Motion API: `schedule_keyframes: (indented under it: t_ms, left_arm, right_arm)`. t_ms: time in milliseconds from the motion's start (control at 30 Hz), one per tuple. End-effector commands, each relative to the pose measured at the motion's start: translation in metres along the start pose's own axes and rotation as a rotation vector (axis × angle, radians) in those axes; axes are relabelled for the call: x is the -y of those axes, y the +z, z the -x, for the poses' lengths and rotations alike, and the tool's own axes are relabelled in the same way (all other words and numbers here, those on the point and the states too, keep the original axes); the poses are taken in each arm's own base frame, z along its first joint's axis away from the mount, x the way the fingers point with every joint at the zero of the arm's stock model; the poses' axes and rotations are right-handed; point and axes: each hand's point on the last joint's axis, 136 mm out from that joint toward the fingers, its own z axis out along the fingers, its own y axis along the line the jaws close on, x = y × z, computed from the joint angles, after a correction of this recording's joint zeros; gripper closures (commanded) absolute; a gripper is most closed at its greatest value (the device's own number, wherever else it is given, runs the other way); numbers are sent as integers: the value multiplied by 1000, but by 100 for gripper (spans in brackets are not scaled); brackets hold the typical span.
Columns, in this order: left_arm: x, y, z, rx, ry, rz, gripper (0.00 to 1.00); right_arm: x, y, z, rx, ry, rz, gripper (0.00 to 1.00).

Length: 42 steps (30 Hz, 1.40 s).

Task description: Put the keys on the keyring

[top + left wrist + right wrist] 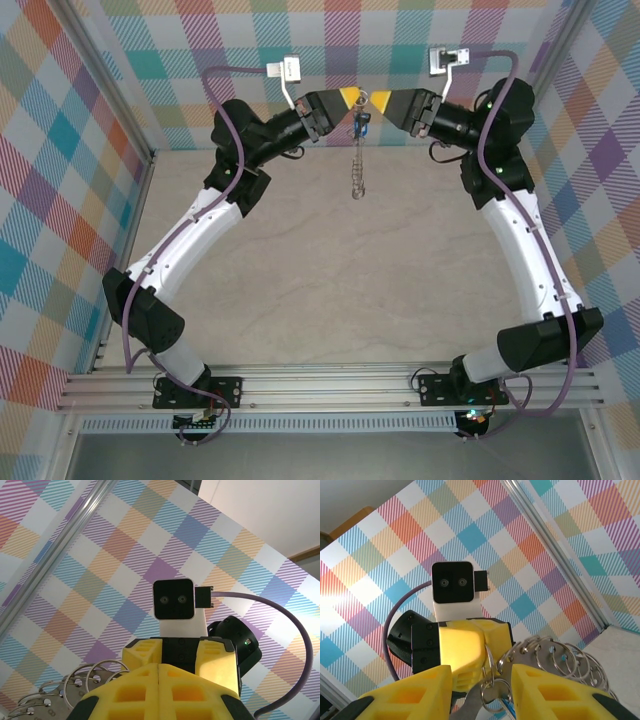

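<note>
Threading the key onto the keyring looked to me like a job for small moves. The right gripper would do best to pinch the key by its blue head, leaving the hole clear. It could then turn the key until that hole lined up with the wire before pushing, while the other arm kept the ring from swinging. A hasty squeeze, I thought, might knock the key askew or set the ring swaying.

The key hung just below the spot where the two grippers met nose to nose, its blue head a speck under their yellow tips. The keyring dangled straight down from the same spot and looked edge-on from above. From the right wrist, its fringe of loops fanned out just to the right of the right gripper's fingers. A bit of silver metal with a hint of blue sat low in the gap between those fingers.

The left gripper was clenched tight, its fingers pressed together with no gap, and it seemed to have the keyring's rim pinched at its tip. The right gripper stood partly parted, a finger on either side of that metal. Whether its pads touched the metal I could not tell.
</note>
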Motion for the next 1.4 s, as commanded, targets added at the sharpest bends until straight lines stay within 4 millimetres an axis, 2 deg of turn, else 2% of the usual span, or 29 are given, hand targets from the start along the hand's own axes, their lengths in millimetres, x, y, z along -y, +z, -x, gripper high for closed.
schedule_keyframes:
  t_ms: [0,167,300,367,600,767,933,1133,1367]
  left_arm:
    - [21,1,8,35,38,-67,100]
    - [21,1,8,36,38,-66,100]
    - [20,2,7,35,37,-64,100]
    - [20,2,7,34,36,-65,100]
    - [17,1,3,-11,73,-26,98]
    - [23,-11,8,-70,190,42,67]
    - [24,-21,6,-159,268,71,54]
    - [22,-30,-9,-288,318,86,52]
    - [11,-37,-27,-397,298,87,56]
  right_arm:
    - [-11,5,9,19,-38,37,64]
    - [-13,10,7,6,-36,51,70]
    - [-13,11,4,-3,-36,55,86]
    - [-14,10,3,-8,-42,55,100]
    - [-17,6,-3,-78,-122,-5,100]
    - [-17,-5,-18,-199,-172,-72,100]
    - [-11,-15,-31,-290,-187,-110,100]
    - [-3,-21,-48,-404,-183,-142,100]
    - [-2,-22,-51,-416,-186,-148,100]
